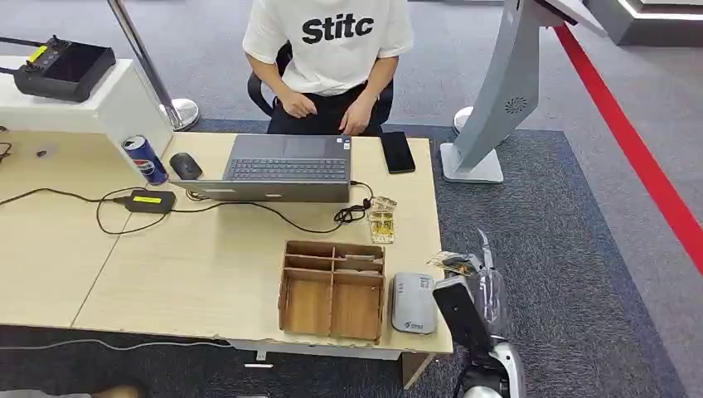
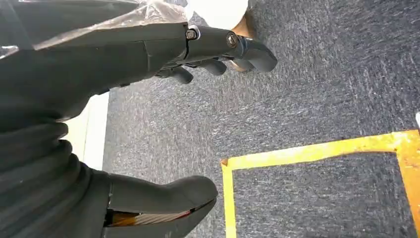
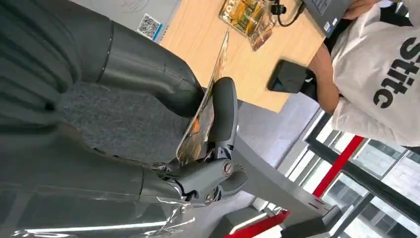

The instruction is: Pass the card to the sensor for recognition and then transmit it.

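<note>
Right hand (image 3: 198, 129) pinches the card (image 3: 204, 113) edge-on between thumb and a finger; card face is hard to read in the right wrist view, just orange-yellow print. In the head view the right hand (image 1: 467, 286) sits just off the tabletop's (image 1: 207, 265) right edge, beside the sensor, mostly covered by clear plastic wrap and the black wrist camera, so the card itself is barely visible there.

Left hand (image 2: 163, 64) hangs over grey carpet with yellow floor tape (image 2: 317, 151); fingers apart from the thumb, nothing held, released. A strip of something orange shows under the thumb, too cut off to identify.

On the tabletop, near edge: grey sensor (image 1: 413, 303) just right of the wooden organizer (image 1: 333, 288). Further in: small packet (image 1: 381, 222), cables, laptop (image 1: 282, 168), black phone (image 1: 397, 152), mouse (image 1: 185, 166), Pepsi can (image 1: 145, 158). Behind the tabletop a seated person (image 1: 330, 50) in a white shirt, head cut off by the frame. Grey kiosk stand (image 1: 497, 99) at right, top cropped.
</note>
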Robot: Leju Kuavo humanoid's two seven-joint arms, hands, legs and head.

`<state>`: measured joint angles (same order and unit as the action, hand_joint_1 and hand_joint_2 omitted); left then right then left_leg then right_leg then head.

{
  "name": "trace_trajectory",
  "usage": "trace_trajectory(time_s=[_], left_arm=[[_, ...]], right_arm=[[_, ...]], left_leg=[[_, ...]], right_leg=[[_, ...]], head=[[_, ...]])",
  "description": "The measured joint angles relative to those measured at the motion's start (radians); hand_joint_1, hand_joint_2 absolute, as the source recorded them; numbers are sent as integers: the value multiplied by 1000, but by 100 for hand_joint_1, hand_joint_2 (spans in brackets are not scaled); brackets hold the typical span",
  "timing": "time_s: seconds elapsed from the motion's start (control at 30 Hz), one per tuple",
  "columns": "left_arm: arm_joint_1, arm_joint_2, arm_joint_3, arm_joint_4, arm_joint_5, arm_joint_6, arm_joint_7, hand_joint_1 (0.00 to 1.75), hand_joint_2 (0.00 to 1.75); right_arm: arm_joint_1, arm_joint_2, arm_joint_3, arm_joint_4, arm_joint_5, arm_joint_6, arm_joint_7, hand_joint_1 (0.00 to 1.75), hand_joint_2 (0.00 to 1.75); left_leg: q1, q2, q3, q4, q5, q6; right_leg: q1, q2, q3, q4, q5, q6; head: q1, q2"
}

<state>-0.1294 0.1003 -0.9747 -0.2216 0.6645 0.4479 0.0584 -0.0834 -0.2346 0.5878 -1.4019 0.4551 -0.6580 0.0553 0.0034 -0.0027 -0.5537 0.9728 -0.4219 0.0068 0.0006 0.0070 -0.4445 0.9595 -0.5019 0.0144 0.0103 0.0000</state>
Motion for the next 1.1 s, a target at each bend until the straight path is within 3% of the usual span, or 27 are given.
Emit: trace_trajectory(time_s=[0.4, 1.1], left_arm=[[-17, 0, 0, 0, -3, 0, -4, 0, 175], [-32, 0, 0, 0, -6, 0, -3, 0, 175]], right_arm=[[3, -24, 33, 0, 56, 14, 44, 175, 175], [4, -44, 73, 22, 67, 19, 55, 175, 175]], left_leg=[[0, 0, 0, 0, 0, 0], [0, 0, 0, 0, 0, 0]], right_leg=[[0, 0, 0, 0, 0, 0], [0, 0, 0, 0, 0, 0]], head=[[0, 0], [0, 0]])
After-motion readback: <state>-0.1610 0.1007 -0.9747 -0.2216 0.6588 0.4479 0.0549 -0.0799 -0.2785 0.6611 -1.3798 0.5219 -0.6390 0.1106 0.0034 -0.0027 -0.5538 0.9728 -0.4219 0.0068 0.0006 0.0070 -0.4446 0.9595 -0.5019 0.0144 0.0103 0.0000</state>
